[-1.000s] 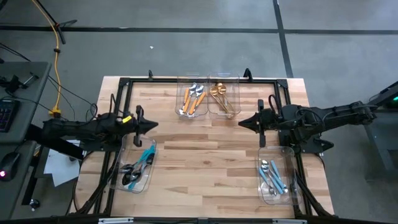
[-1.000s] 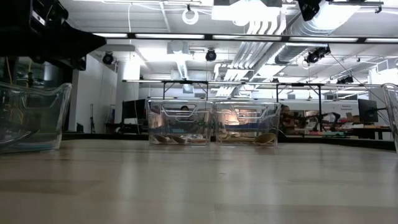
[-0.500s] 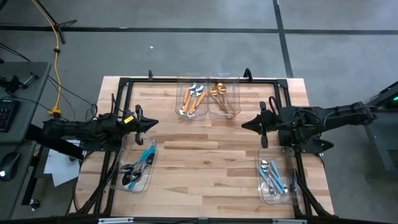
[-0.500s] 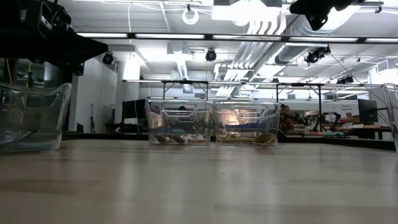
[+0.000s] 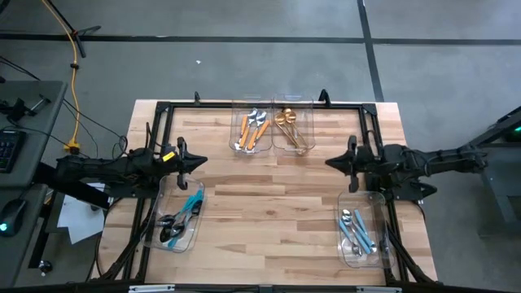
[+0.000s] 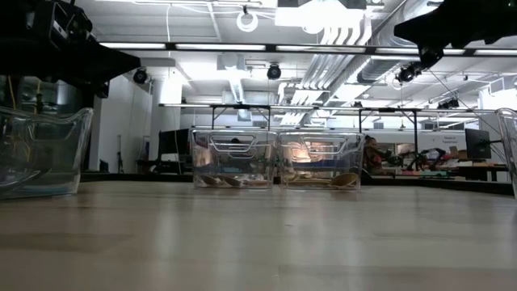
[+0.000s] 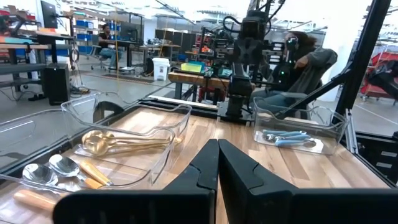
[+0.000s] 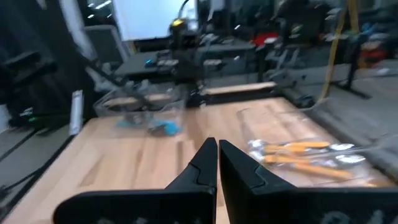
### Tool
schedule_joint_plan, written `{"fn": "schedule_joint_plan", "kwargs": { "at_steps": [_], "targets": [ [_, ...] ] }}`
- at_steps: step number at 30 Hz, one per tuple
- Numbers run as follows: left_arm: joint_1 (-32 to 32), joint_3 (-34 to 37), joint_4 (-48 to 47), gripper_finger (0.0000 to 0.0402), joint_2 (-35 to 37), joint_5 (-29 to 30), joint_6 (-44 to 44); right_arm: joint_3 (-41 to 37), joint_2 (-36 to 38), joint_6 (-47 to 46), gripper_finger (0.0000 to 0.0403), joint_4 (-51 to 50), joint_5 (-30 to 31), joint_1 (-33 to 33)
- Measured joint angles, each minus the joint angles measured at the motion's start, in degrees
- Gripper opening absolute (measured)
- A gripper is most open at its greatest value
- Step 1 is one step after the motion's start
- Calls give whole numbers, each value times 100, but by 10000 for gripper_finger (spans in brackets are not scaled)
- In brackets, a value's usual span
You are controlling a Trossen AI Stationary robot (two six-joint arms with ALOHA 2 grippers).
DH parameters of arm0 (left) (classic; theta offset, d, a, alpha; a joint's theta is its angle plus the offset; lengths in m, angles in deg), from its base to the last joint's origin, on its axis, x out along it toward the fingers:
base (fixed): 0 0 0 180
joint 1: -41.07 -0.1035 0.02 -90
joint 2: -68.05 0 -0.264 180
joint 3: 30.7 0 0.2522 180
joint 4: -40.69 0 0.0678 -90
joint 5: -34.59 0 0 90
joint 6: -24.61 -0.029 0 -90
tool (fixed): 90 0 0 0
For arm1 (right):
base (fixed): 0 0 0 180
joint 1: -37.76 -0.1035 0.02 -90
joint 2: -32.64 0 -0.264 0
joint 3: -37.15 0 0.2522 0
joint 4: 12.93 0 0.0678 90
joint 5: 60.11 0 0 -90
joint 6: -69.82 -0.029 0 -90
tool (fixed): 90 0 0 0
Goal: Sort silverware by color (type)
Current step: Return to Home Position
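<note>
Pincer on right arm (image 5: 329, 163) drawn back, closed

The left arm (image 5: 106, 171) lies stretched out flat, reaching inward from the left side with its wrist level. The left gripper (image 5: 198, 163) points toward the right arm, its fingers (image 7: 205, 168) pressed together tip to tip. The right arm (image 5: 444, 159) mirrors this from the right side, well above the table with a level wrist. The right gripper (image 5: 331, 163) points toward the left arm, its fingers (image 8: 202, 165) closed with tips touching. The two grippers face each other, well apart. In the low view both arms show only as dark shapes along the top edge.
</note>
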State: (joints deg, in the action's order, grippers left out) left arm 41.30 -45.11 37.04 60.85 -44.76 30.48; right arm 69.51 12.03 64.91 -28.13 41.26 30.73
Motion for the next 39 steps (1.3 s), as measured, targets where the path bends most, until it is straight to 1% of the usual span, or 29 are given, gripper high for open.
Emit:
{"fn": "schedule_joint_plan", "kwargs": {
  "at_steps": [2,4,8,10,13,17,18,20,28,32,39],
  "targets": [
    [0,0,0,1,0,0,-1,-75,231,89,0,9,-32,216],
    [2,0,0,1,0,0,-2,-148,435,87,0,19,-215,471],
    [2,-2,0,1,0,0,-4,-445,636,-71,0,107,-929,910],
    [1,-2,0,1,0,1,-4,-699,654,-90,0,255,-1130,1017],
    [0,-2,0,1,0,0,-4,-1154,655,-109,0,572,-1149,1043],
    [0,-2,0,1,0,0,-4,-1739,655,-116,0,1291,-1159,1038],
    [0,-2,0,0,0,0,-4,-1802,659,-128,0,1310,-1162,1038],
    [0,-2,-2,1,-1,0,-4,-1802,659,-99,0,1196,-1164,1024],
    [1,-2,0,2,-1,2,-7,-1804,685,560,0,1218,-1204,875],
    [0,-2,0,3,0,2,-7,-1804,683,214,0,1052,-1162,877],
    [0,-2,0,3,0,2,-7,-1804,685,233,0,856,-1160,877]
  ]
}}
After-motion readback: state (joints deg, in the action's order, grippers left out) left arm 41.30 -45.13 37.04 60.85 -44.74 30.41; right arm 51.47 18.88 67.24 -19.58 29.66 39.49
